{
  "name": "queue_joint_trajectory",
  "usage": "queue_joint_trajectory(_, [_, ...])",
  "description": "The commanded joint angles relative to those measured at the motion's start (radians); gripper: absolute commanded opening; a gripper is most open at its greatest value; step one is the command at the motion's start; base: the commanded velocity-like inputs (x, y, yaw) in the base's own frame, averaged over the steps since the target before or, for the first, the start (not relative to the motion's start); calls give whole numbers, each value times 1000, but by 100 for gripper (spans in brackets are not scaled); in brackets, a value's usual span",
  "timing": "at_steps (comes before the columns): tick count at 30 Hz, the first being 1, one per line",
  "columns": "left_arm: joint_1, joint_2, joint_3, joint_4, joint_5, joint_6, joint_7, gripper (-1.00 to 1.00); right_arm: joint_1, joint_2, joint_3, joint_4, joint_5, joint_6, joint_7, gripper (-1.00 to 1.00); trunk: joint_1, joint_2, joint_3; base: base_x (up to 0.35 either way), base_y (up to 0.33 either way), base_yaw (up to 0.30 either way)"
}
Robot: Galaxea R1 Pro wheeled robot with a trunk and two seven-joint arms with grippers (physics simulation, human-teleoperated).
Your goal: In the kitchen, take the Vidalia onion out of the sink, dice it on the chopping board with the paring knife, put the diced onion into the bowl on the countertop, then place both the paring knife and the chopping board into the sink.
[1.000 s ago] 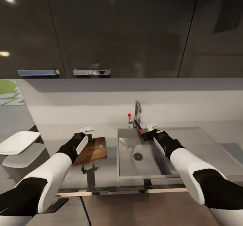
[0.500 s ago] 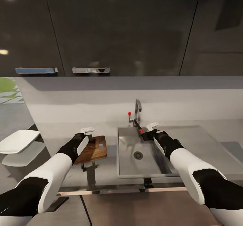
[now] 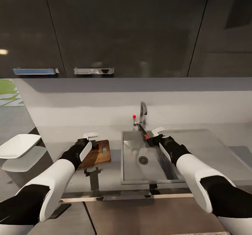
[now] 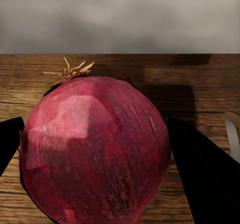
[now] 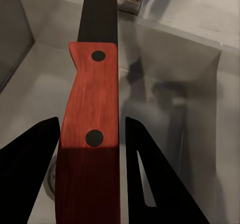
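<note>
My left gripper [image 4: 95,149] is clamped on the onion [image 4: 95,151], a dark red bulb, over the chopping board [image 3: 98,153], which lies on the countertop [image 3: 210,147] beside the sink's [image 3: 130,166] left rim. My right gripper [image 5: 90,149] is clamped on the paring knife [image 5: 92,129] by its red handle, above the sink's back edge near the tap [image 3: 142,113]. I see no bowl on the countertop.

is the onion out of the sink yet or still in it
Out. The left wrist view shows the onion whole, over the wooden chopping board, between the left gripper's fingers.
</note>
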Motion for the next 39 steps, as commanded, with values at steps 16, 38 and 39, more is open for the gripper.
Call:
queue_joint_trajectory(16, [-1,1,-8,10,10,4,9,-100,-1,-1,0,-2,11,6,4,-100,1,-2,-19,0,0,0])
queue_joint_trajectory(38, [-1,1,-8,12,10,3,9,-100,-1,-1,0,-2,10,6,4,-100,1,-2,-43,0,0,0])
queue_joint_trajectory(39, [-1,1,-8,12,10,3,9,-100,-1,0,0,-2,10,6,4,-100,1,-2,-45,0,0,0])
